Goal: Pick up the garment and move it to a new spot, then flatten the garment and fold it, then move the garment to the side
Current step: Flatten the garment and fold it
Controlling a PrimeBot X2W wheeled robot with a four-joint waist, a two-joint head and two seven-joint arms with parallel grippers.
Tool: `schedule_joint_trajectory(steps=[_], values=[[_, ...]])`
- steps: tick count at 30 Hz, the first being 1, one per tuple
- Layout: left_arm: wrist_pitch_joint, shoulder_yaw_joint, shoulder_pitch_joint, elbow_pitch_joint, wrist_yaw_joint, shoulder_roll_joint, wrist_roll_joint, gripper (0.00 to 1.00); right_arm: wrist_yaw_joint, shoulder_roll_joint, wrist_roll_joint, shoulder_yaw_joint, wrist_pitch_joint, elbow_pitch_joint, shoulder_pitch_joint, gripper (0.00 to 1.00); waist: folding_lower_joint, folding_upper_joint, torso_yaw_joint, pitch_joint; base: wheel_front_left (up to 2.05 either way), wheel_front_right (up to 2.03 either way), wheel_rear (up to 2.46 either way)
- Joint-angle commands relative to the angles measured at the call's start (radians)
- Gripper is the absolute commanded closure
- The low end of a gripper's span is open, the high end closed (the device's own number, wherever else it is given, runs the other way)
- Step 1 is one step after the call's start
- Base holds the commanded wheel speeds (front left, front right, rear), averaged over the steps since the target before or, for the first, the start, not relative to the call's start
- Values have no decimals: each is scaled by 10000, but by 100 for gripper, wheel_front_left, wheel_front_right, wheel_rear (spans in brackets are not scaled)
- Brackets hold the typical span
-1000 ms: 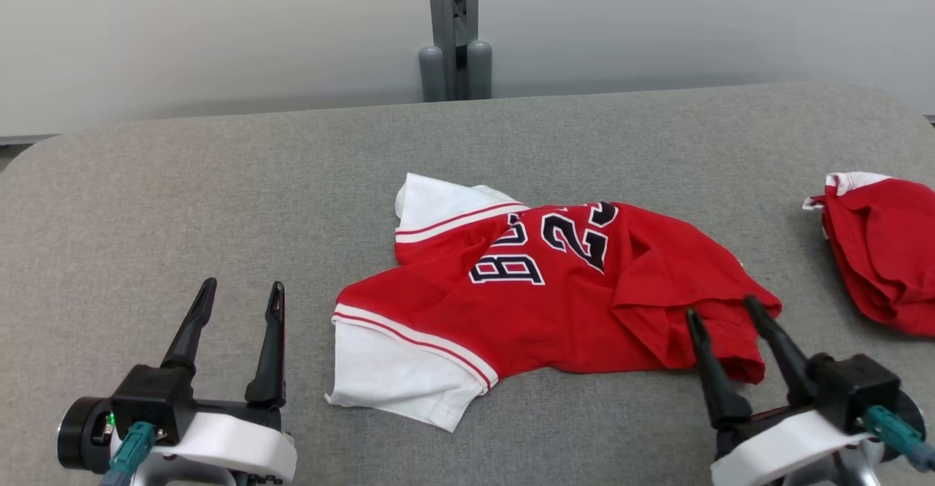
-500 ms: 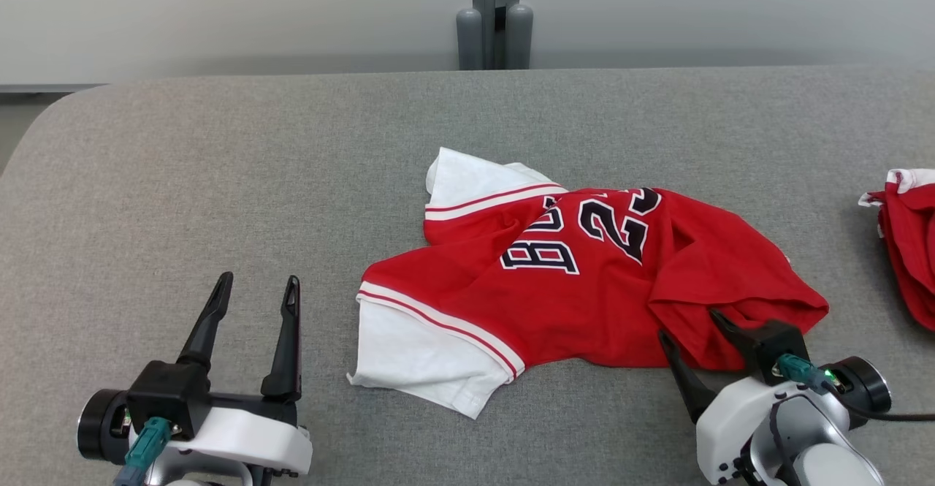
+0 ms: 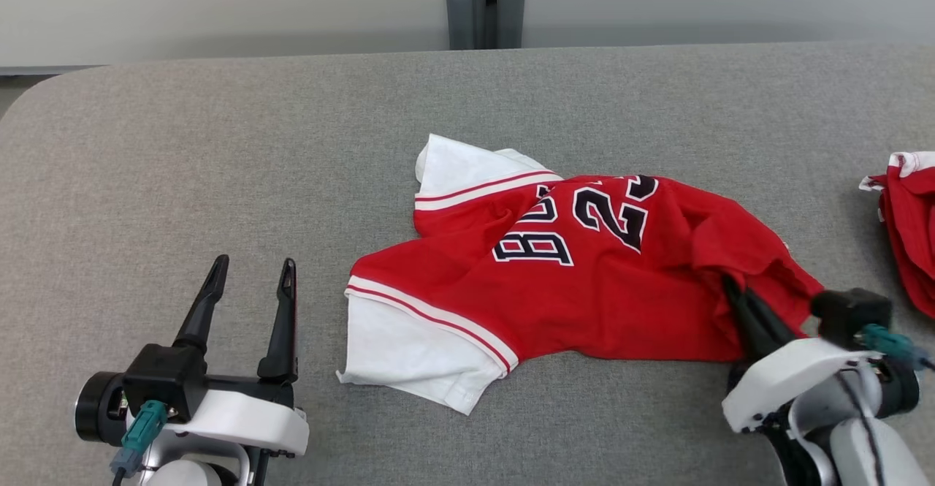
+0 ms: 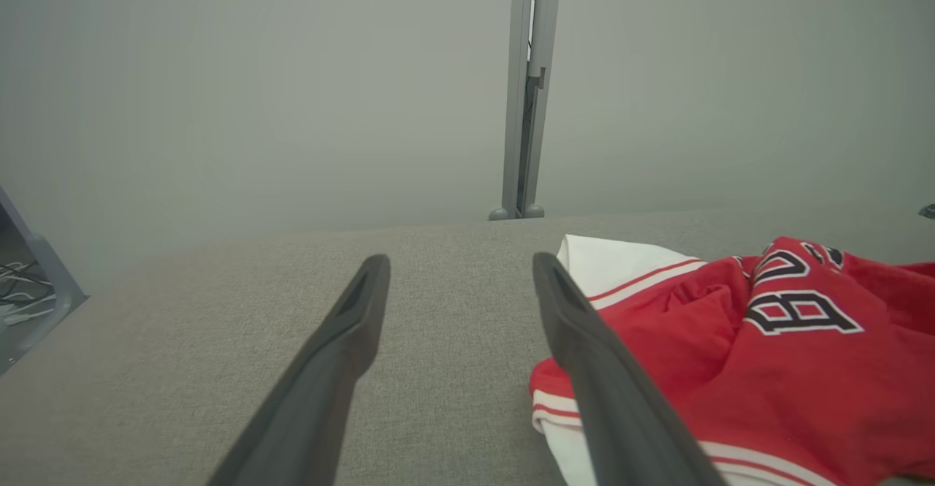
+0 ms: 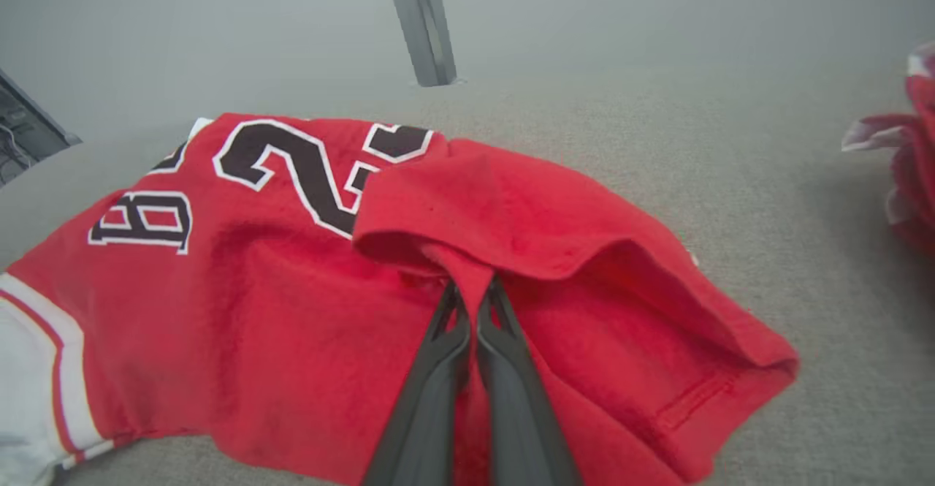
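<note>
Fabric sits pinched in my right claw [image 5: 467, 297]: its two dark fingers are clenched together on a raised fold of the red jersey [image 3: 584, 274], and cloth drapes over their tips (the very ends are buried in the fold, so I can't make them out). That fold stands up off the rest of the red jersey, which lies crumpled on the grey padded table [image 3: 219, 142]. From the right claw the shirt spreads away to the left: black-and-white lettering and numerals just ahead and left of the fingers, a hem corner lying just to their right, and the white sleeve [image 3: 402, 362] with red stripes at the far left end.

My left claw [image 3: 254, 267] is released, fingers spread wide with nothing between them, low over the table. The white sleeve lies near its right side, with a strip of table between sleeve and fingers as I see it from the head camera.

A second red garment [image 3: 909, 230] is bunched well to the right of the right claw, apart from the jersey. A grey post [image 3: 486, 4] stands beyond the table's far edge, ahead of both claws.
</note>
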Motion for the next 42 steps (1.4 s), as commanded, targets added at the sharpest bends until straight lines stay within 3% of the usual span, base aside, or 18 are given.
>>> schedule_joint_trajectory(steps=[1,9,10,11,12,18,24,32,42], values=[[-48,42,-192,23,-46,9,-49,0,-2,-53,396,-181,-121,-59,18,100,0,0,-30,12,0,0,0],[-104,-3,-366,125,-125,18,-81,0,0,9,2825,-1501,-304,419,-371,100,0,0,-211,131,0,0,0],[-114,-11,-395,132,-137,20,-81,0,0,-23,3019,-1591,-365,574,-449,84,0,0,-225,149,0,0,0],[-121,-8,-409,137,-146,32,-82,0,0,-97,3155,-1764,-492,760,-522,53,0,0,-239,170,0,0,0],[-127,-12,-417,139,-163,44,-83,0,0,-171,3307,-1869,-576,947,-585,0,0,0,-247,200,0,0,0],[-148,4,-404,207,-152,131,-98,0,1,-393,4121,-2290,-1086,1513,-611,0,0,0,-337,221,0,0,0],[-124,16,-357,201,-96,218,-92,0,1,-607,4325,-2780,-1898,829,147,0,0,0,-441,131,0,0,0],[-135,209,-141,-10,86,426,-59,0,1,-330,3203,-3103,-2463,-1436,1035,0,0,0,-752,9,0,0,0],[67,306,159,-474,407,677,45,0,1,130,840,-1821,-2000,-3988,1851,0,0,0,-881,-446,0,0,0]])
